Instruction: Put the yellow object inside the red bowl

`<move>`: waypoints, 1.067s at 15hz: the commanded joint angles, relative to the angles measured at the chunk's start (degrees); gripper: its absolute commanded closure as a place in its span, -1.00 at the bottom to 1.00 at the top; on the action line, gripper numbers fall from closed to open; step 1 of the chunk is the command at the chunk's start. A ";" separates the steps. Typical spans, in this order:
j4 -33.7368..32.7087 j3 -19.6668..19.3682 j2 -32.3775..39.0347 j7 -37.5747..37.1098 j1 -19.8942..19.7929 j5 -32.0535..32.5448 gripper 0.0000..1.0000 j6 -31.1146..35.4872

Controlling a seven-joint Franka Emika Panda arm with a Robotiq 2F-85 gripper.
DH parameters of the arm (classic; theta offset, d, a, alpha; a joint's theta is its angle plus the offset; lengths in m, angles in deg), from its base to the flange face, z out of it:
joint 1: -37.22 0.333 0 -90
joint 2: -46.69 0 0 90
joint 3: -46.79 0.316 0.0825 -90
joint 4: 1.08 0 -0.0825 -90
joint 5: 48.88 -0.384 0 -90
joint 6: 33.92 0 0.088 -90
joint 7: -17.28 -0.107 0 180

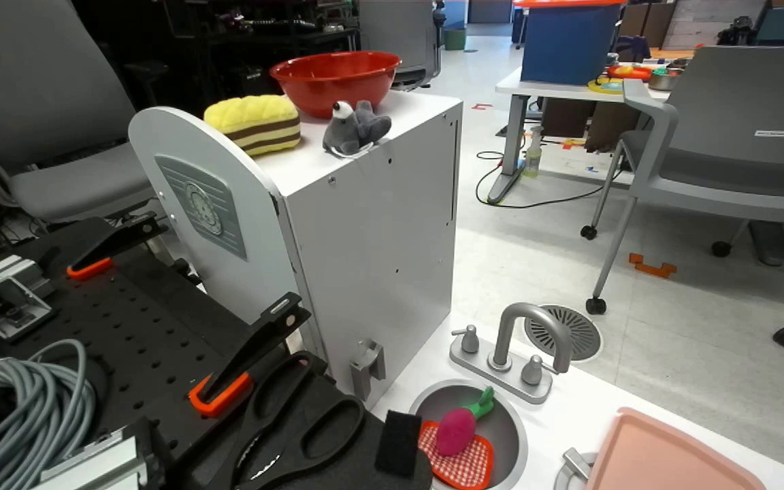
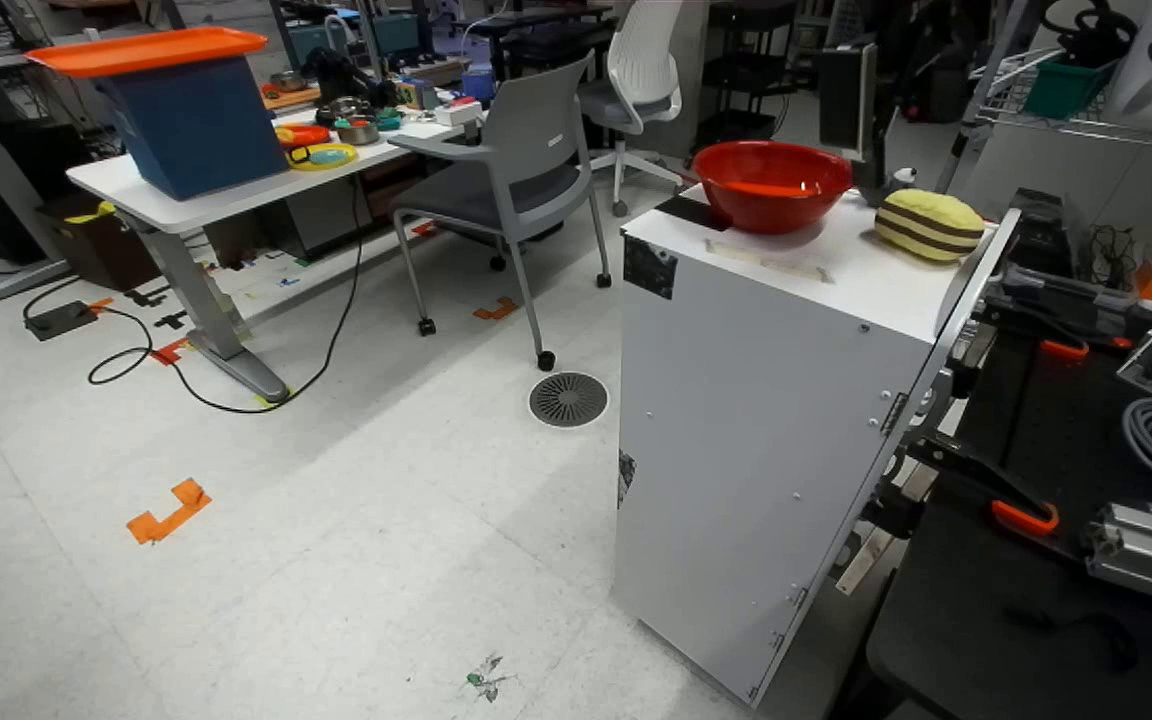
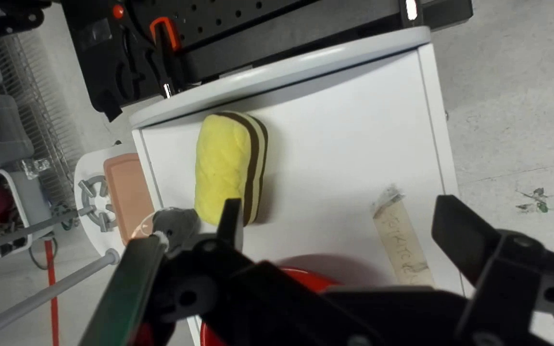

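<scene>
End effector (image 3: 338,205) standing wide, yellow object (image 3: 221,166) lying outside red bowl (image 3: 306,276)

In the wrist view, the two fingers (image 3: 455,230) are standing far apart, left of centre and at the right of the frame, and the top of the white cabinet (image 3: 344,158) is showing between them. The yellow object is lying left of centre, one finger showing in front of its lower edge. The red bowl is showing at the bottom of the frame, partly hidden behind the end effector.

In both exterior views, the yellow object is resting on the white cabinet, ridged top upward, and the red bowl is standing upright near it. In an exterior view, a grey plush toy (image 1: 351,131) is sitting in front of the red bowl in the upper middle of the frame. Toward the bottom middle, a magenta toy (image 1: 455,433) is lying on a red patterned cloth (image 1: 467,469) inside a grey sink (image 1: 509,435), and a salmon-pink tray (image 1: 671,456) is lying at lower right.
</scene>
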 commanded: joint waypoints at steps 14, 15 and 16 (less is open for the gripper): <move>11.82 0.19 -8.99 -1.89 -6.97 12.09 -1.00 7.59; 11.94 0.20 -8.83 -2.27 -7.32 13.23 -1.00 8.19; 11.83 0.16 -8.43 -2.41 -7.63 14.51 -1.00 8.89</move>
